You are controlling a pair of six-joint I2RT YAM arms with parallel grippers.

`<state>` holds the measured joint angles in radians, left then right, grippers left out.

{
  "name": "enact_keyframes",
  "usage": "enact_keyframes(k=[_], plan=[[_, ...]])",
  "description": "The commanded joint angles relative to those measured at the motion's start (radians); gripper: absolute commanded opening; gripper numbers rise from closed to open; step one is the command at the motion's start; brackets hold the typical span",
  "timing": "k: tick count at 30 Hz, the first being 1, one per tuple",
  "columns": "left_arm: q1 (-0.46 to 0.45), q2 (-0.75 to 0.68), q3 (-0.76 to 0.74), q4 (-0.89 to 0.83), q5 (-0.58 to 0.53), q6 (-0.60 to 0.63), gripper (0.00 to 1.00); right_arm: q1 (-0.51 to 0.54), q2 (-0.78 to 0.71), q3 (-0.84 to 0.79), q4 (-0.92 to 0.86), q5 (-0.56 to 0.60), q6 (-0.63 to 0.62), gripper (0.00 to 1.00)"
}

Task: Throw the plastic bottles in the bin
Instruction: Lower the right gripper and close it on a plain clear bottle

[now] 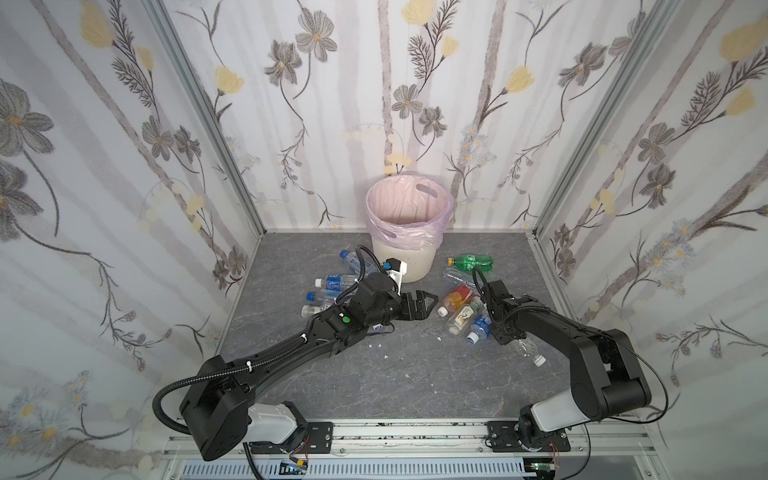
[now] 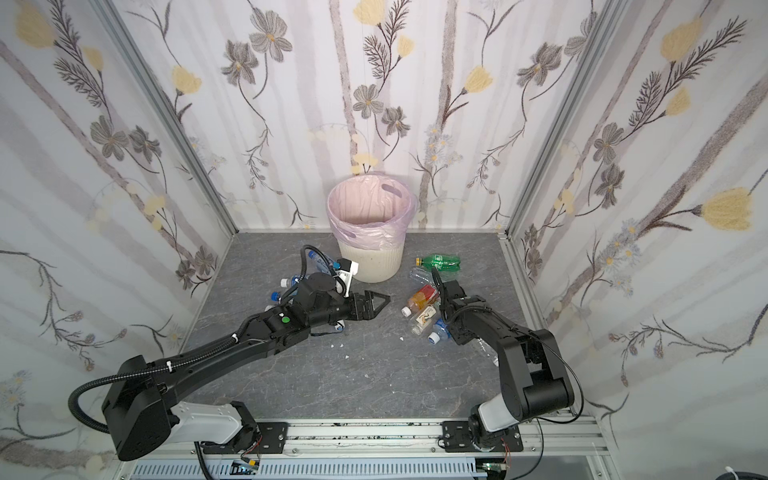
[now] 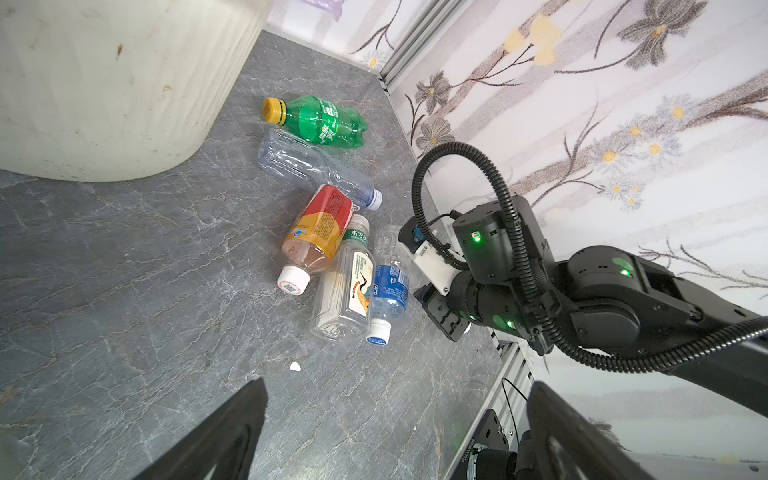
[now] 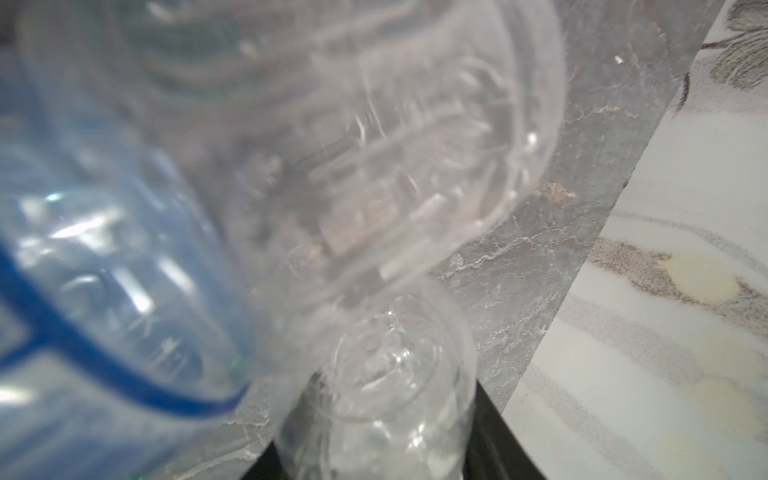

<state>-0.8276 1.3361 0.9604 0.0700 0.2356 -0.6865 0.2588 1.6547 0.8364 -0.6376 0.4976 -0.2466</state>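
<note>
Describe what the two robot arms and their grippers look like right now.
Left arm and right arm are matte black with pale grey base shells. Black corrugated hose loops along each, a white camera bracket sits at each wrist, and green dots mark the links. The left gripper has black triangular open-frame fingers; the right gripper's show only black edges.

Jaws of the right gripper [image 4: 378, 440] are pressing a clear bottle [image 4: 386, 374]; a blue-banded bottle [image 4: 104, 270] is lying close by on the grey surface [image 4: 540, 249].
</note>
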Motion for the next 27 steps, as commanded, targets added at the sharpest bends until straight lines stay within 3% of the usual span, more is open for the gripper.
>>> enact_keyframes(k=[1, 17, 27], plan=[[0.002, 0.004, 0.001, 0.025, -0.009, -0.002, 1.00, 0.000, -0.033, 0.013, -0.006, 0.013, 0.010, 0.44], [0.001, 0.000, 0.007, 0.024, -0.032, 0.004, 1.00, 0.000, -0.190, 0.089, -0.028, -0.005, 0.036, 0.37], [0.000, 0.032, 0.058, 0.009, -0.039, 0.041, 1.00, 0.000, -0.231, 0.254, -0.034, -0.076, 0.066, 0.38]])
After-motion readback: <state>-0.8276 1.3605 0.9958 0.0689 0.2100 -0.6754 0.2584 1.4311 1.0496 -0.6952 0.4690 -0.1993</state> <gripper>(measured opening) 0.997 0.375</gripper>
